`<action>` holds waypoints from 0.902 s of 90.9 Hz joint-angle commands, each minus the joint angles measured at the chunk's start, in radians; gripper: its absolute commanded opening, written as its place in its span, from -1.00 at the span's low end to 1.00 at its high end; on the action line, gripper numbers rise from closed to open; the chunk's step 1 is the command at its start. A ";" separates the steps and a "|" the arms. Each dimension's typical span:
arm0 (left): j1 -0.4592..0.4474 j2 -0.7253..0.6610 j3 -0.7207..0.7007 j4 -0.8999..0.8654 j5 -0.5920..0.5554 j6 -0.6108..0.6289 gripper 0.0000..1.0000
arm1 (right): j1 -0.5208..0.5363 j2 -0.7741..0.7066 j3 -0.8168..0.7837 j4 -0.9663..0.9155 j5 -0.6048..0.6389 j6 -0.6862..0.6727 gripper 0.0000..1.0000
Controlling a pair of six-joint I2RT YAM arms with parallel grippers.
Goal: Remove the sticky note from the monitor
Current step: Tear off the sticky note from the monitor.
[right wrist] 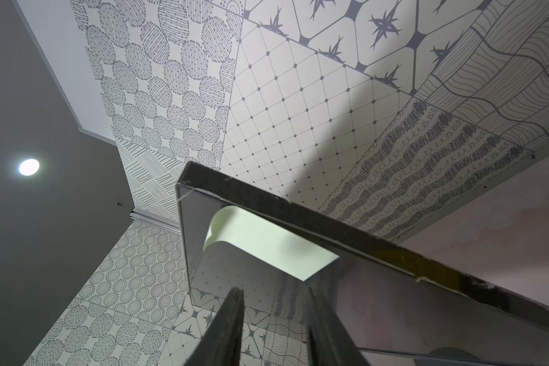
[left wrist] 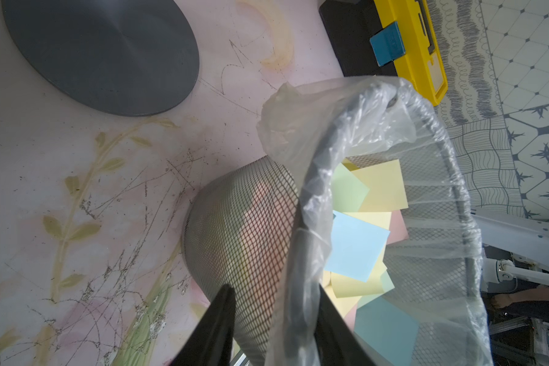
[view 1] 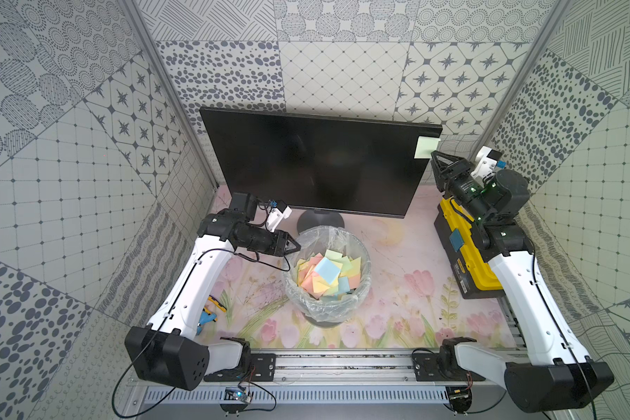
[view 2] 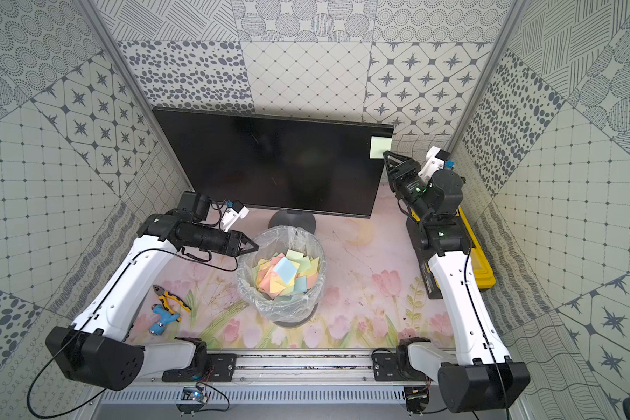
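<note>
Floral tabletop (view 1: 397, 291): one monitor (view 1: 306, 160), one sticky note (view 1: 425, 147), left jaws parted, empty, right jaws parted, empty.

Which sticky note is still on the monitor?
The pale green sticky note at the monitor's upper corner, beside the right gripper. All the others lie loose in the lined mesh bin.

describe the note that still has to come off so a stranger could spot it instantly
Find the big dark monitor at the back. On its upper corner nearest the right gripper sits a pale green sticky note. It is the only note on the screen; the others lie in the bin.
</note>
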 commanded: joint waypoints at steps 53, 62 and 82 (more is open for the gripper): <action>0.001 0.002 0.014 -0.019 0.030 0.013 -0.17 | -0.010 0.008 -0.005 0.017 0.027 -0.027 0.08; 0.001 0.002 0.015 -0.020 0.028 0.013 -0.17 | -0.010 0.027 0.008 0.021 0.021 -0.027 0.07; 0.001 0.001 0.014 -0.020 0.027 0.013 -0.17 | -0.010 0.051 0.025 0.026 0.022 -0.028 0.08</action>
